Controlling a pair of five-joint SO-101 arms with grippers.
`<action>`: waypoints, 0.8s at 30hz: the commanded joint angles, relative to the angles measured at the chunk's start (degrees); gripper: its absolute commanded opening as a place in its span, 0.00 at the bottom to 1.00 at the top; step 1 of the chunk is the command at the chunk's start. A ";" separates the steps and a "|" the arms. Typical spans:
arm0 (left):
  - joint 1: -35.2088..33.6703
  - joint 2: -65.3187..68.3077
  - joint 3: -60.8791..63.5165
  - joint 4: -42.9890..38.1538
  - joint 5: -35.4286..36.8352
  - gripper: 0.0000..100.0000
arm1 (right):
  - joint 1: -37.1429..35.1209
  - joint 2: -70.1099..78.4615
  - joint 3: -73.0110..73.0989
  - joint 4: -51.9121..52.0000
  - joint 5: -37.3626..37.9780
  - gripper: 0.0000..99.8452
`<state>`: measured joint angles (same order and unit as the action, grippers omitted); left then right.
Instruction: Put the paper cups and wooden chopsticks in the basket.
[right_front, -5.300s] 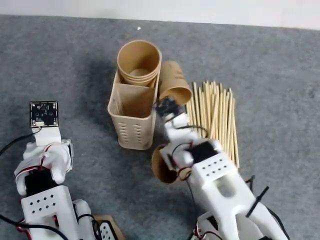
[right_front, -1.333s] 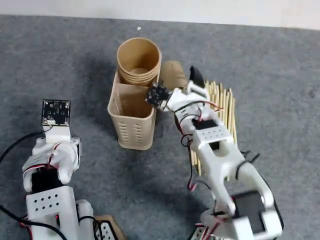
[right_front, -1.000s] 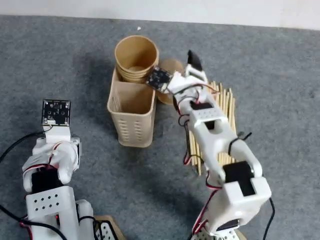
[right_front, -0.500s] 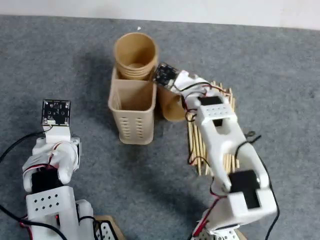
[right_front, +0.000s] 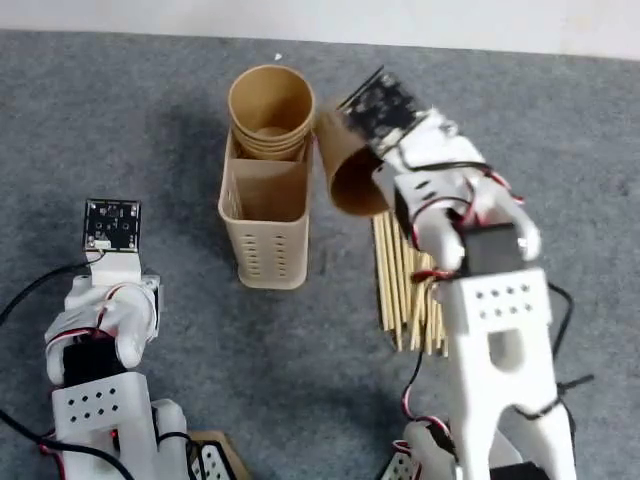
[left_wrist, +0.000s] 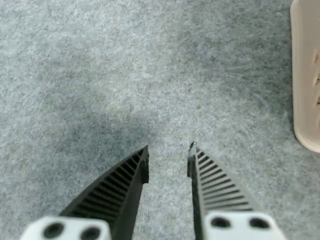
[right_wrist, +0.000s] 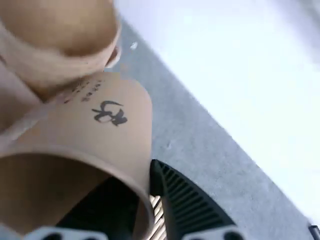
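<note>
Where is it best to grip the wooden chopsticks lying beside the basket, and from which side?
Probably from straight above, jaws closing across a few sticks near their middle. The wooden chopsticks lie flat and side by side on the carpet, so no side gives an opening, and a mid grip should keep them level.

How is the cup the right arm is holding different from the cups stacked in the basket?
The held cup is single; the stacked cups are several nested together. The held cup is tilted, outside the basket, its rim pinched by the right hand; the stacked cups stand upright in the basket's far compartment. Both are the same brown paper.
</note>
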<state>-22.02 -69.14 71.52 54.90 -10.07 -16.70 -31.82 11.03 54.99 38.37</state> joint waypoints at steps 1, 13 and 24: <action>0.92 0.04 -0.31 -0.97 0.70 0.16 | 0.04 -0.66 -14.81 8.22 -7.65 0.01; 0.92 0.04 -0.31 -0.88 0.70 0.16 | -6.64 28.53 -46.20 23.16 -24.53 0.01; 2.42 0.04 -0.31 -0.79 0.70 0.16 | -13.85 44.62 -74.15 39.87 -27.43 0.01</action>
<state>-20.62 -69.14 71.52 54.90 -10.07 -28.75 12.22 -57.01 93.32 11.47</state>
